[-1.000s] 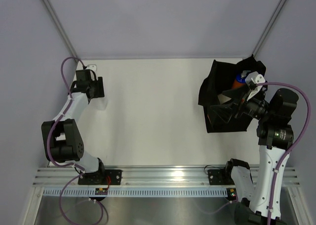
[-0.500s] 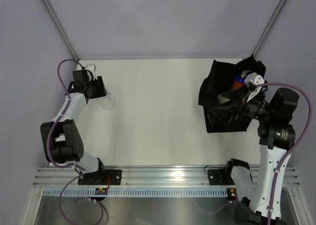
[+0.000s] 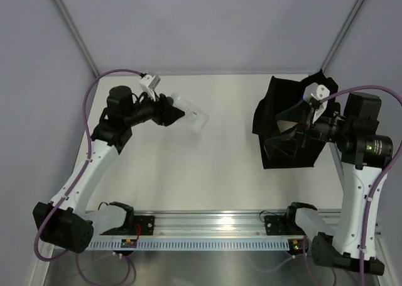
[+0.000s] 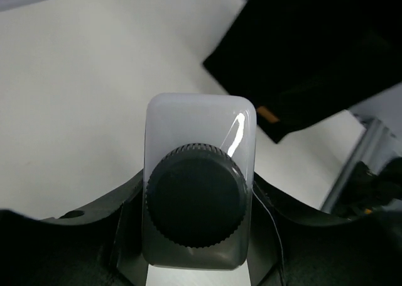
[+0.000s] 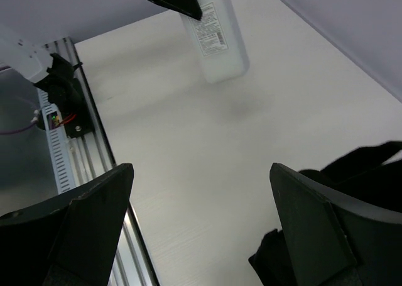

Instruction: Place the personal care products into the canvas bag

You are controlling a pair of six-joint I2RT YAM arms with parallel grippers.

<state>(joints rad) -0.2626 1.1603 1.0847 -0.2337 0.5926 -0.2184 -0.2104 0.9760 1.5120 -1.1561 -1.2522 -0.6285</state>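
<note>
My left gripper [image 3: 176, 114] is shut on the clear bottle [image 3: 192, 117] with the grey cap and holds it in the air over the table's left-middle. In the left wrist view the bottle [image 4: 200, 141] sits cap-first between the two fingers [image 4: 129, 236]. The black canvas bag [image 3: 281, 149] lies at the right, and its orange-brown tag [image 4: 269, 114] shows in the left wrist view. My right gripper [image 3: 300, 127] is open and empty above the bag's mouth. From the right wrist view the gripper [image 5: 201, 223] faces the bottle [image 5: 218, 44]. The other bottles are hidden.
The aluminium rail [image 3: 207, 224] runs along the near edge and shows in the right wrist view [image 5: 66, 141]. The cell's grey walls close in at the back and sides. White tabletop [image 3: 220, 166] lies between the two arms.
My left arm has lifted from the far-left corner and swung right, carrying the clear bottle toward the middle. My right gripper has risen slightly over the bag, now hiding the orange bottle inside.
</note>
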